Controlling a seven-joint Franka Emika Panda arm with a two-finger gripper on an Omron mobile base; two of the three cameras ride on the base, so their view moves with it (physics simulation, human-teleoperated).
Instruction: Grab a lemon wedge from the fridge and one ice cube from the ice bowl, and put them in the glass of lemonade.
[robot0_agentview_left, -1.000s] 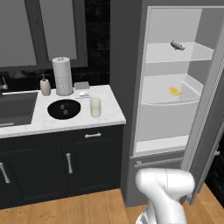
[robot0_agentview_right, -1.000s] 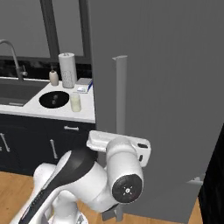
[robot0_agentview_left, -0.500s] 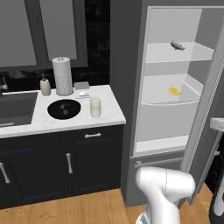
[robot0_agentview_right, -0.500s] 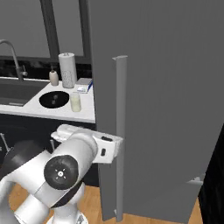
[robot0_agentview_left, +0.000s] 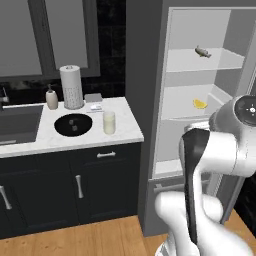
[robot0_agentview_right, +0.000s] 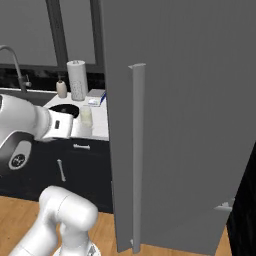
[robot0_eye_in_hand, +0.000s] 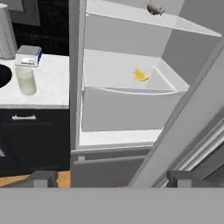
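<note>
The fridge (robot0_agentview_left: 145, 75) stands open, its door (robot0_agentview_right: 190, 100) swung wide with the long bar handle (robot0_agentview_right: 136, 150). On its middle white shelf lies the tiny yellow lemon wedge (robot0_agentview_left: 200, 103) (robot0_eye_in_hand: 140, 75). On the white counter, the glass of lemonade (robot0_agentview_left: 109, 122) (robot0_eye_in_hand: 25, 80) (robot0_agentview_right: 86, 116) stands just right of the black ice bowl (robot0_agentview_left: 73, 124) (robot0_agentview_right: 64, 109). My gripper (robot0_eye_in_hand: 111, 179) is open and empty. It faces the fridge interior from some distance, with the wedge ahead and above its fingertips (robot0_eye_in_hand: 43, 178).
A small grey fish (robot0_agentview_left: 202, 51) (robot0_eye_in_hand: 155, 8) lies on the top fridge shelf. A paper-towel roll (robot0_agentview_left: 71, 86), a soap bottle (robot0_agentview_left: 51, 97) and a small box (robot0_eye_in_hand: 28, 54) stand behind the bowl. The sink (robot0_agentview_left: 15, 122) is at left, dark drawers below.
My arm has swung round: it rose into the right of the left base view and moved to the left edge of the right base view. The gripper stayed open.
</note>
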